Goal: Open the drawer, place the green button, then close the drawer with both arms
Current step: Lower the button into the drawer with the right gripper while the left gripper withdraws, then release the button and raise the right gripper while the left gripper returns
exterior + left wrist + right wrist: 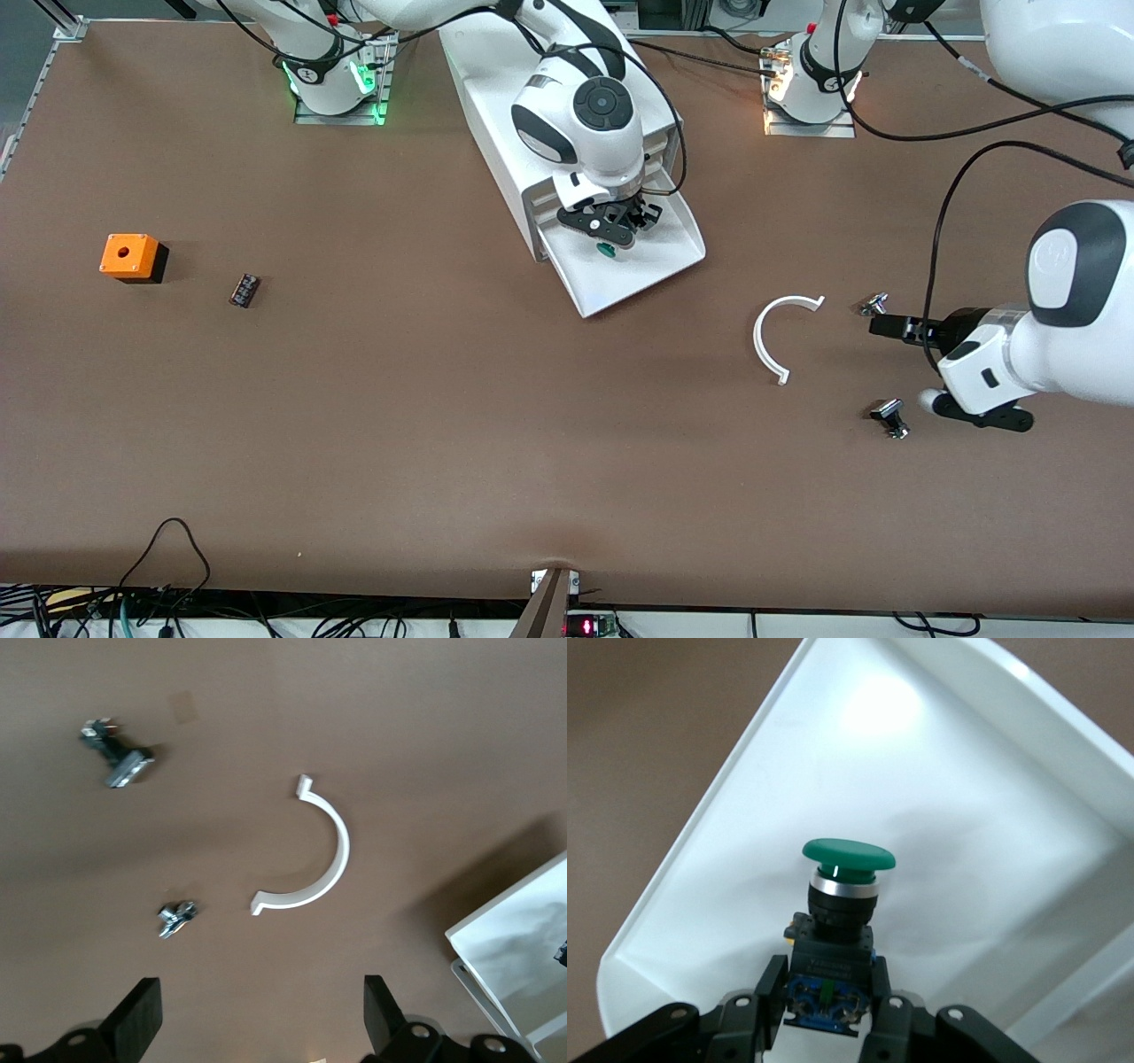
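The drawer (625, 285) stands pulled out of the white cabinet (493, 97), toward the front camera. My right gripper (611, 234) hangs over the drawer, shut on the button (607, 250). In the right wrist view the fingers (772, 985) clamp the black-and-blue body, and the dark-green cap (849, 853) points down at the drawer floor (992, 815) just above it. My left gripper (880, 326) waits high over the table toward the left arm's end, open and holding nothing (261, 1020). A corner of the drawer (523, 935) shows in the left wrist view.
A white curved strip (772, 341) (326, 850) lies between the drawer and the left gripper. Two small black-and-silver buttons (874, 305) (890, 417) lie beside that gripper. An orange box with a hole (131, 257) and a small dark part (244, 290) sit toward the right arm's end.
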### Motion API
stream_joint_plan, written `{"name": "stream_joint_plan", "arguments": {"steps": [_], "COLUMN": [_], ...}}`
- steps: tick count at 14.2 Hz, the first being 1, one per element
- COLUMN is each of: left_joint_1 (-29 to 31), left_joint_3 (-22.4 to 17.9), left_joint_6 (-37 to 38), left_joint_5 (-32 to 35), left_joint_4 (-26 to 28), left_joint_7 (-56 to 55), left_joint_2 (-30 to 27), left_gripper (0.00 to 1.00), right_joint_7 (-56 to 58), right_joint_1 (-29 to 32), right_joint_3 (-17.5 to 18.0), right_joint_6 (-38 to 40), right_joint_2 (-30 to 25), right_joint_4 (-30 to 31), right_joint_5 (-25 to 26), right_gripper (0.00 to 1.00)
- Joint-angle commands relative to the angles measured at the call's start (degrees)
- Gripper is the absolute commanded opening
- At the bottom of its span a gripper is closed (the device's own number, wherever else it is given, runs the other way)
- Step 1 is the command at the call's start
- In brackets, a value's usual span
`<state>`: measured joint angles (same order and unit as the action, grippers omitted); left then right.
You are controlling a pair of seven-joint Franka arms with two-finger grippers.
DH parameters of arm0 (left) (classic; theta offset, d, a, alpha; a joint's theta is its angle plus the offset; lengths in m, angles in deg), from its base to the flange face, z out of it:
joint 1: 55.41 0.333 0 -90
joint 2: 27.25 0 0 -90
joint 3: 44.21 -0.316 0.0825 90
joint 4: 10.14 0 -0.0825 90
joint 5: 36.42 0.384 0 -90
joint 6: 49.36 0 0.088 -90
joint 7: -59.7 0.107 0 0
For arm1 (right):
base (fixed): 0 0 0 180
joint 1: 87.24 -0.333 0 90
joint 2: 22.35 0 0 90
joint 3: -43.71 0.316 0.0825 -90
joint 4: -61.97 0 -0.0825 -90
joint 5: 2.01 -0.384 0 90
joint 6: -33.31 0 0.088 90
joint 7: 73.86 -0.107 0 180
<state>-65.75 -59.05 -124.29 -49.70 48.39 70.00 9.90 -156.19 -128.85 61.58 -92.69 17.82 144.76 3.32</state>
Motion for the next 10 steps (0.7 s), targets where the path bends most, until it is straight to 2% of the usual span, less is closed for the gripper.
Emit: {"name": "stream_joint_plan", "arguments": {"steps": [1, 2, 3, 4, 6, 8, 10], "left_joint_1": [-0.03, -0.03, -0.03, -0.03, -0.99, -4.32, -7.48], "left_joint_3": [-0.54, -0.54, -0.54, -0.54, -0.11, 0.07, 0.16], "left_joint_6": [-0.3, -0.3, -0.3, -0.3, -0.56, -3.27, -9.24], "left_joint_5": [2.04, 2.04, 2.04, 2.04, 1.86, 1.77, 1.25], "left_joint_4": [1.06, 1.14, 1.15, 1.15, 1.23, 1.93, 7.27], "left_joint_7": [-0.99, -0.99, -0.99, -1.42, -6.32, -13.52, -19.41], "left_joint_2": [-3.75, -4.19, -4.37, -4.37, -4.11, -3.67, -3.84], "left_gripper": [1.0, 1.0, 1.0, 1.0, 1.0, 1.0, 1.0], "right_joint_7": [-1.69, -1.69, -1.69, -1.34, -0.81, 1.45, 7.24], "right_joint_1": [-0.84, -0.84, -0.84, -0.75, -0.14, 0.22, 2.05], "right_joint_3": [-0.29, -0.38, -0.73, -1.34, -2.48, -4.5, -5.3], "right_joint_6": [0.49, 0.49, 0.66, 1.1, 3.81, 9.95, 16.45], "right_joint_2": [1.66, 1.75, 1.66, 1.4, 0.87, 0.79, -0.26], "right_joint_4": [-1.5, -1.5, -1.5, -1.67, -4.38, -10.61, -14.58], "right_joint_5": [1.71, 1.88, 2.32, 2.41, 2.5, 2.59, 2.67], "right_gripper": [0.43, 0.62, 0.92, 1.0, 1.0, 1.0, 1.0]}}
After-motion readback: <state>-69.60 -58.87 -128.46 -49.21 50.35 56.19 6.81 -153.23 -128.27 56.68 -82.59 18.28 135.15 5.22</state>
